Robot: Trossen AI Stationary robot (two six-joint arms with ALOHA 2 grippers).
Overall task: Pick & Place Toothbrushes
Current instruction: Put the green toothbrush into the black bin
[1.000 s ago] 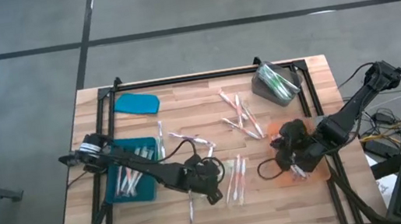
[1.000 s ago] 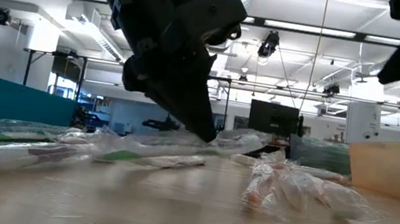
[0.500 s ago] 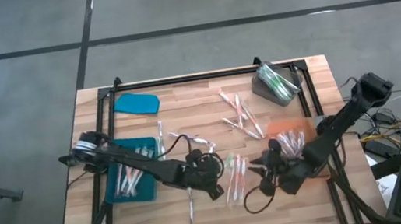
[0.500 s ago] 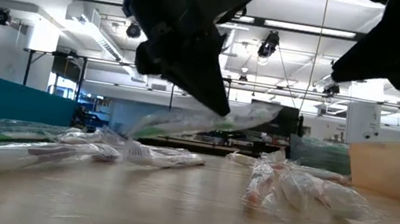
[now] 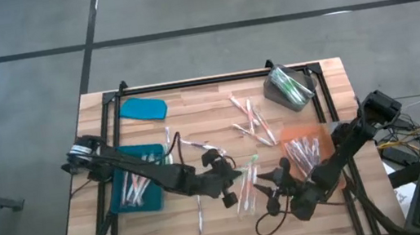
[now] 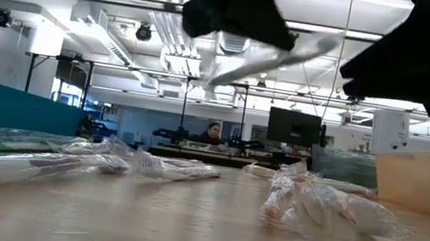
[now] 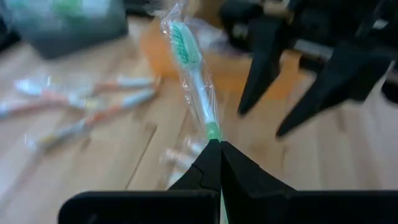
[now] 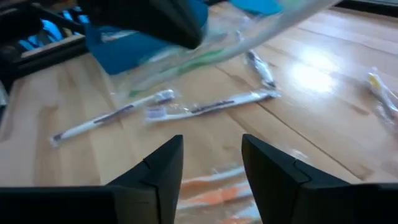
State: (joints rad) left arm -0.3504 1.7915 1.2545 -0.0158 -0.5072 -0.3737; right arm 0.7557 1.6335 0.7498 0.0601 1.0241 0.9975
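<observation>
- A wooden table (image 5: pixel 192 107) stands on a grey floor, a lit hall behind it.
- The left gripper (image 7: pixel 214 148) is clamped on a wrapped green toothbrush (image 7: pixel 194 73), lifted clear, probably for handing over.
- The right gripper (image 8: pixel 211 163), fingers apart, faces it nearby.
- Loose toothbrushes (image 5: pixel 253 124) lie between the blue tray (image 5: pixel 114 198) and the orange tray (image 5: pixel 325 143).

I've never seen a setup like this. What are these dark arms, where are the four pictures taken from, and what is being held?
Two robot arms work at a wooden table. One camera looks down from above, one sits at table height, one rides each wrist. Wrapped toothbrushes lie scattered; a blue tray and an orange tray hold some. The left gripper is shut on a green toothbrush, lifted off the table. The right gripper, open and empty, faces it.
</observation>
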